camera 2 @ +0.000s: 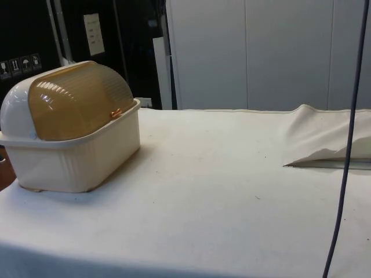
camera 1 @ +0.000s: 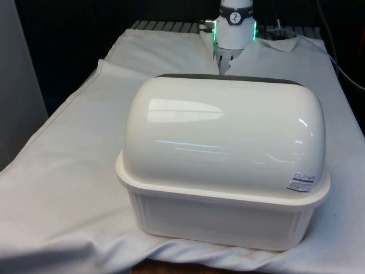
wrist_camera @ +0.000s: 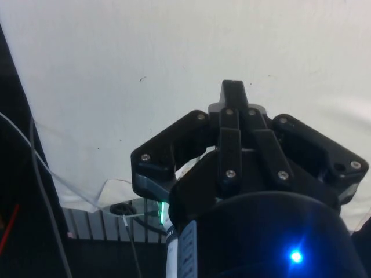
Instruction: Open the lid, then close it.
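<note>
A cream bread box (camera 1: 225,142) stands on the white cloth, its rounded back facing the front view. In the side view the bread box (camera 2: 69,156) sits at the table's left end, and its amber ribbed roll lid (camera 2: 75,98) is pulled fully down. A small orange handle (camera 2: 116,113) rests at the lid's lower edge against the box rim. In the wrist view my black gripper (wrist_camera: 235,90) hangs over bare white cloth with its fingers pressed together and nothing between them. It is well away from the box.
The robot's white base (camera 1: 234,25) stands at the table's far end behind the box. The cloth (camera 2: 324,145) is rucked up into a fold at the side view's right. A dark cable (camera 2: 348,145) hangs in front of the side camera.
</note>
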`<state>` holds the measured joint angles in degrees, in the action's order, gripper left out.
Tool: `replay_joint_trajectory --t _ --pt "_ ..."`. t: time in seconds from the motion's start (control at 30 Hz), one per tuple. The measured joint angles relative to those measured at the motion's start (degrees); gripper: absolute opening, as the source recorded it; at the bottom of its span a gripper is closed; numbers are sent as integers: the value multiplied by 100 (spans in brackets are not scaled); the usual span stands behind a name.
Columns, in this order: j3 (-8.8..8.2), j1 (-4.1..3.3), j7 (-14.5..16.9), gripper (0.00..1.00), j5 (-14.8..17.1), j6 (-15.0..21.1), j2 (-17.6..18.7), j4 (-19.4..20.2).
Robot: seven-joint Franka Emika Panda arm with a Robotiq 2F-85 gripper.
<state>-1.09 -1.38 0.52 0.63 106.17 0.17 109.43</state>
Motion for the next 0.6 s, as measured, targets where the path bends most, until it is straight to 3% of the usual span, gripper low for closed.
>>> replay_joint_trajectory --t 0.17,0.33,0.6 --pt "0 0 0 0 -11 103 -132 183" --pt "6 0 0 0 -57 521 -241 516" --pt "6 0 0 0 -103 940 -229 728"
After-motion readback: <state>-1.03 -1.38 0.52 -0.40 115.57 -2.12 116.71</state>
